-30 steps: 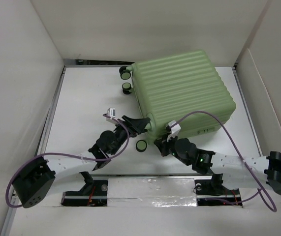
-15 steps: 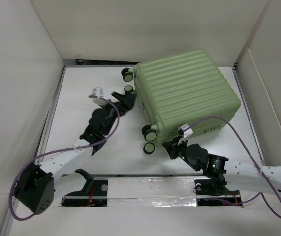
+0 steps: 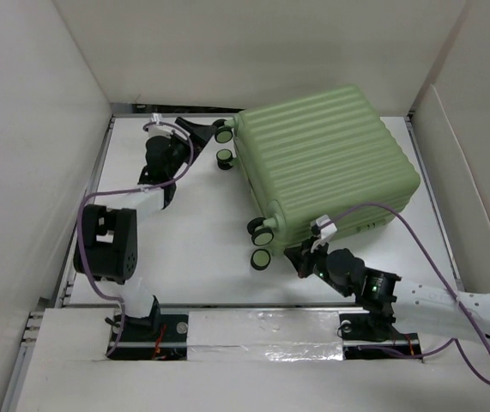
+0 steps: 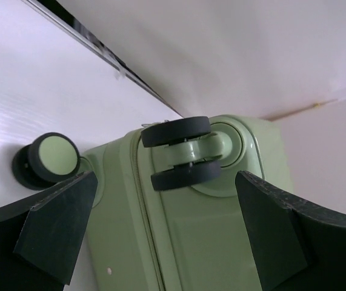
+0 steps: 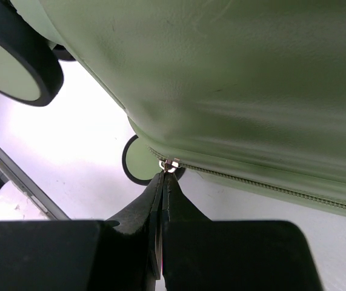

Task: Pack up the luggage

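Note:
The luggage is a light green ribbed hard-shell suitcase, lying closed at the back right of the table. Its black-and-green wheels point left. My left gripper is open at the back left, facing the wheel end; in the left wrist view one wheel sits between the spread fingers, untouched. My right gripper is at the suitcase's near corner. In the right wrist view its fingers are shut on the metal zipper pull on the zipper line.
White walls enclose the table on the left, back and right. A metal rail runs along the left edge. Two more wheels stick out near the right gripper. Purple cables loop over both arms.
My left arm has swung from the suitcase's near corner to the back left, up to the far wheels. The suitcase has turned slightly. My right gripper shifted a little right, still at the zipper.

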